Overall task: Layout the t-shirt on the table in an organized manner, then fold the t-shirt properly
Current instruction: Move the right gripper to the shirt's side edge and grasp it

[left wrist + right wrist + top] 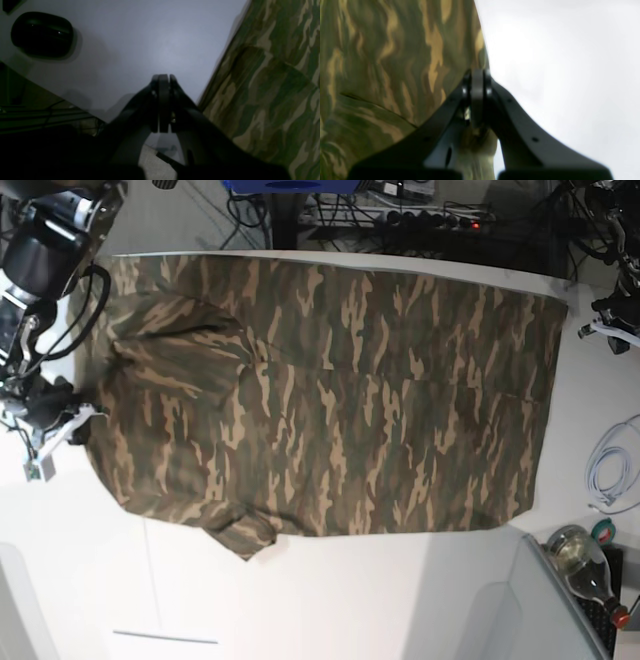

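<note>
The camouflage t-shirt (330, 390) lies spread flat across the white table (330, 600), one sleeve bunched at its near edge. My right gripper (477, 75) is shut at the shirt's edge, with cloth (395, 62) showing between the finger bases. In the base view it sits at the shirt's left side (75, 418). My left gripper (163, 76) is shut with nothing in it, over bare table (140, 37), and the shirt's edge (270, 87) lies just to its right. The left arm's end (612, 320) shows at the base view's right edge, just off the shirt.
A dark glossy oval object (42, 35) lies on the table near the left gripper. A bottle (580, 555), a tape roll (603, 530) and a coiled white cable (605, 470) sit at the right. Cables and a power strip (430, 220) run behind the table.
</note>
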